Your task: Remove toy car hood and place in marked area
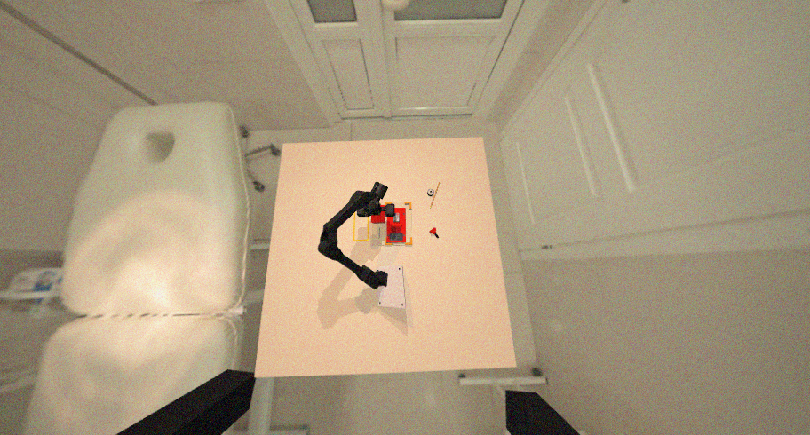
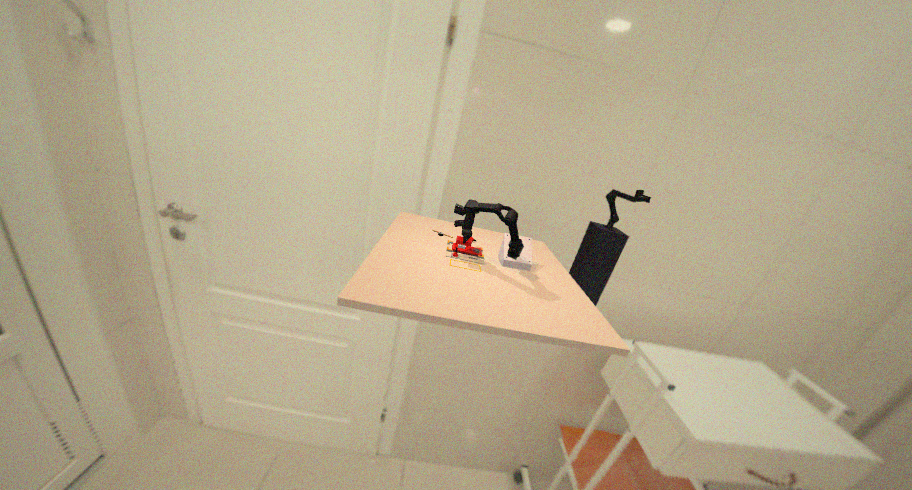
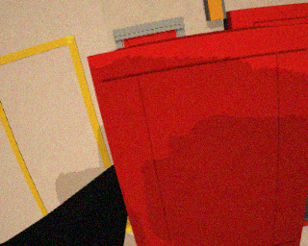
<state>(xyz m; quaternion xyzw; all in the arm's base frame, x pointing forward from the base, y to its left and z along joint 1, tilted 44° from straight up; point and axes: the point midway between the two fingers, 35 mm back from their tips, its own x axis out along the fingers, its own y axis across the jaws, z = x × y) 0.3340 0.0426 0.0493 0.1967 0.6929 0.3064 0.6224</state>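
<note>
My landmark is the toy car (image 1: 400,233) (image 2: 473,251). The hood (image 1: 377,217) (image 2: 461,240) (image 3: 212,144) is off it, and from above it shows beside the car, on the side toward the marked area (image 1: 354,227) (image 2: 466,269) (image 3: 92,114), the yellow outline on the bench (image 1: 453,319) (image 2: 447,295). My claw (image 1: 377,209) (image 2: 466,237) is clamped on the hood; in the wrist view the red panel fills most of the picture, with a dark finger (image 3: 87,211) against its side. I take it that I have it across its width so that it stays fairly level and can be set down flat.

In the car, where the hood would sit, a small grey block (image 1: 396,217) lies exposed, presumably the engine the hood covers. Orange corner brackets (image 1: 408,204) stand around the car, I'd guess to keep it from sliding while parts come off.

On the car's far side from the marked area, a small red piece with a black tip (image 1: 433,232) (image 2: 455,252) lies apart from it, and a thin stick (image 1: 435,194) (image 2: 441,233) and a little round part (image 1: 430,192) lie farther out; I have no call to touch those.

The carry looks partly done to me. I'd go on sideways away from the car, keeping height over the grey-framed fixture (image 3: 149,30) next to it, then lower inside the outline, open and back off.
</note>
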